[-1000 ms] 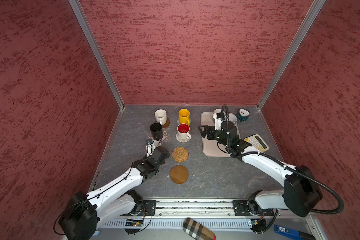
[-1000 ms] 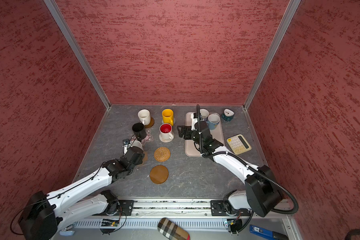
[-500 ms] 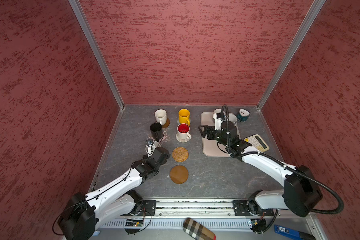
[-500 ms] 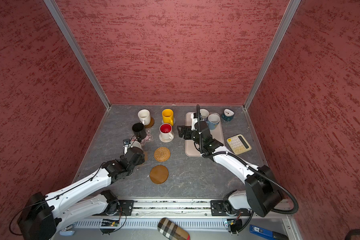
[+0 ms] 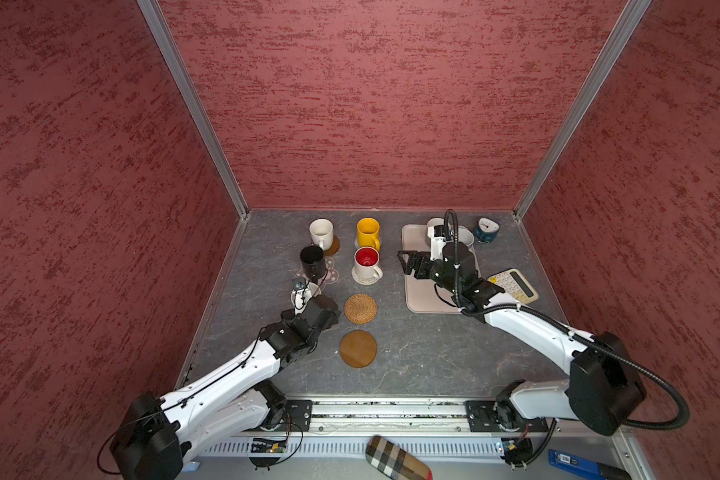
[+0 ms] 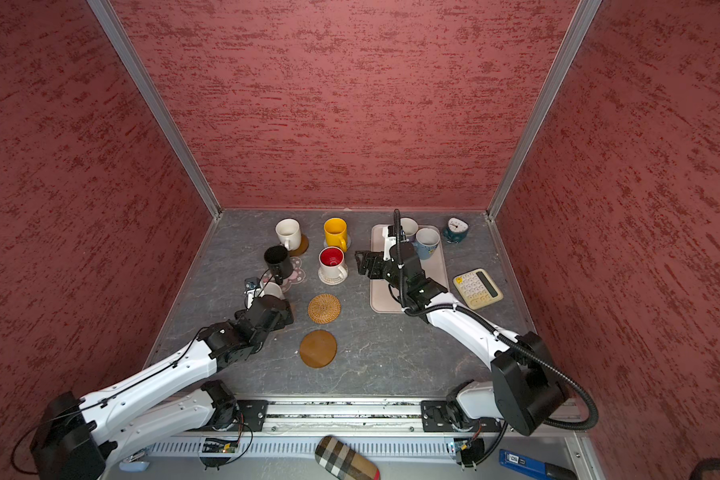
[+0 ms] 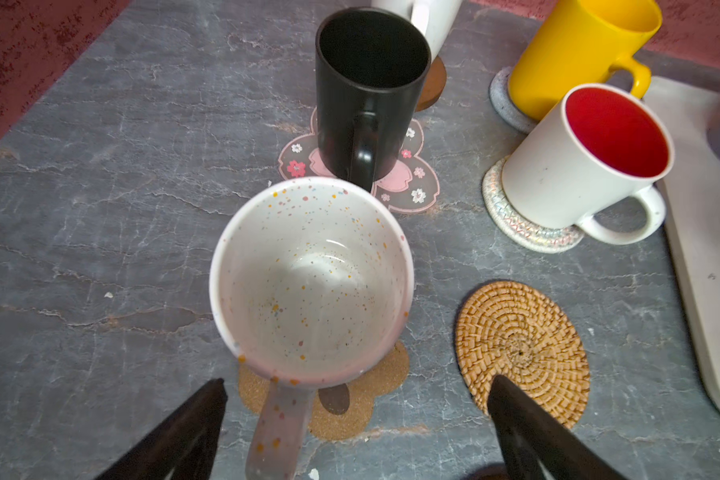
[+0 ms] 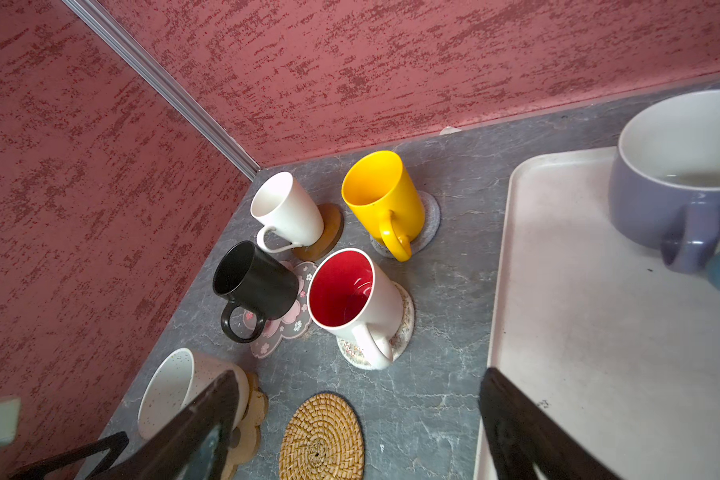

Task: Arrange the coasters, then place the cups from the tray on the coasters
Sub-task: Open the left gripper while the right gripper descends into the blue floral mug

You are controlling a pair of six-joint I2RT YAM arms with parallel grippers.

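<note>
Straddling the handle of the speckled mug (image 7: 312, 282) without touching it, the left tool (image 7: 358, 382) stands wide open in the left wrist view; the mug sits on the paw coaster (image 7: 362, 399). Right wrist view: the right tool (image 8: 358, 374), spread wide and empty; the lavender mug (image 8: 661, 199) on the tray (image 8: 578, 332). Both top views put that tool at the tray's 9 o'clock edge; there the blue mug (image 6: 426, 241) shows its bowl, not just an edge.
</note>
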